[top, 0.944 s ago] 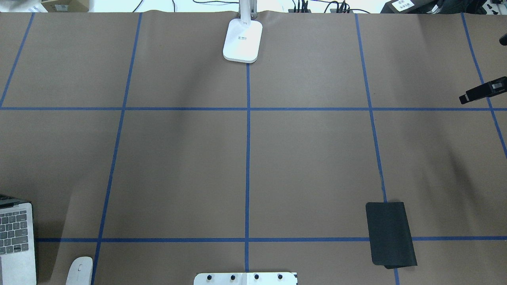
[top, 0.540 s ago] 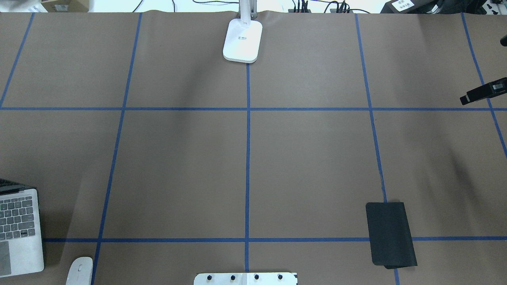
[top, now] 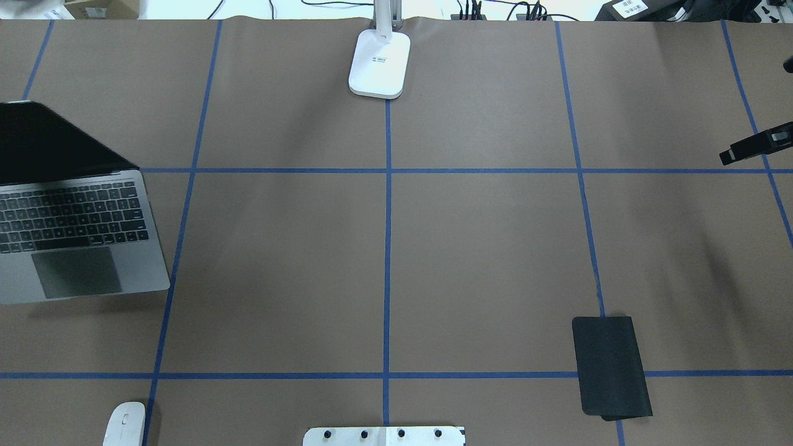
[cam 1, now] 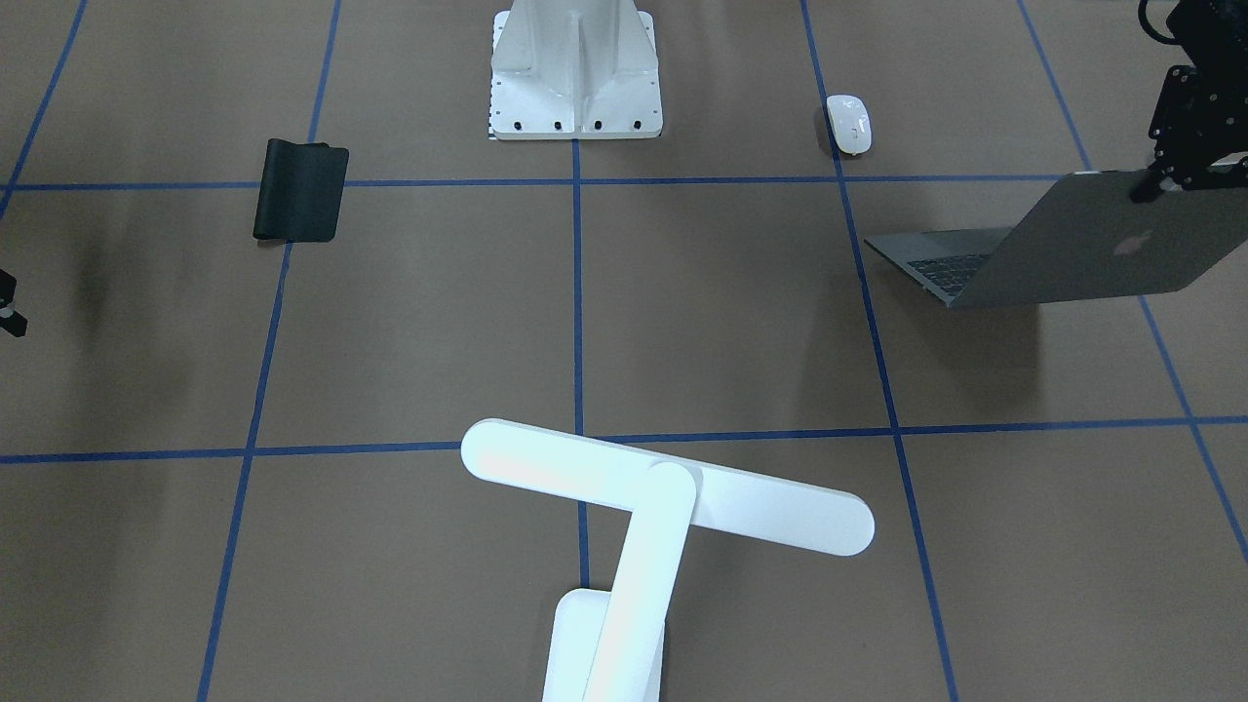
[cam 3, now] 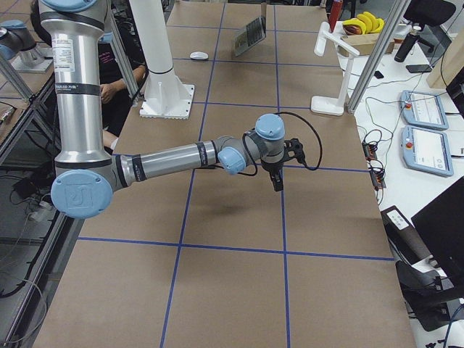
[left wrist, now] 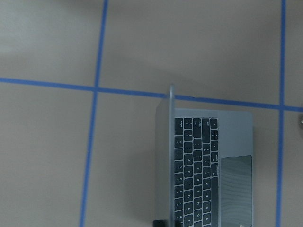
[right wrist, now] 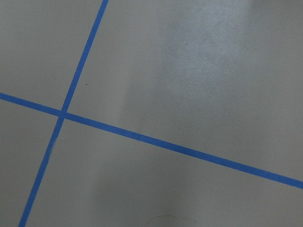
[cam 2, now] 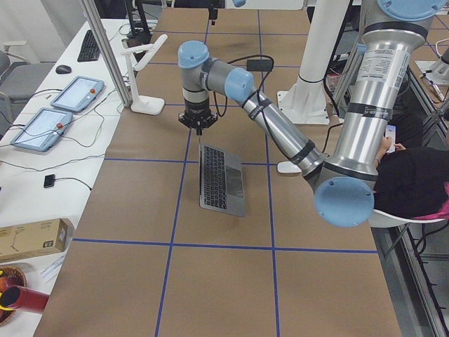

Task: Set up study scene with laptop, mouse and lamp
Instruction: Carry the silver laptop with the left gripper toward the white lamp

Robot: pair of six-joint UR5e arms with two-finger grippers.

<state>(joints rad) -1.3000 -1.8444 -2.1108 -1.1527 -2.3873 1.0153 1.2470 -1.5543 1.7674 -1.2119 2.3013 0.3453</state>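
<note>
The grey laptop is open at the table's left, screen dark; its offset shadow in the front view suggests it hangs just above the table. My left gripper is shut on the top edge of its lid; it is outside the overhead view. The white mouse lies near the front left edge, apart from the laptop. The white lamp stands at the far middle, base on the centre line. My right gripper hovers at the far right, holding nothing; its jaws are wide open.
A flat black pad lies at the front right. The white ribbed pedestal stands at the near middle edge. Blue tape lines grid the brown table. Cables and tablets lie beyond the far edge.
The laptop has moved from the front left corner away from the robot and further into view, its screen now showing. The right gripper, mouse, lamp and pad have stayed put.
</note>
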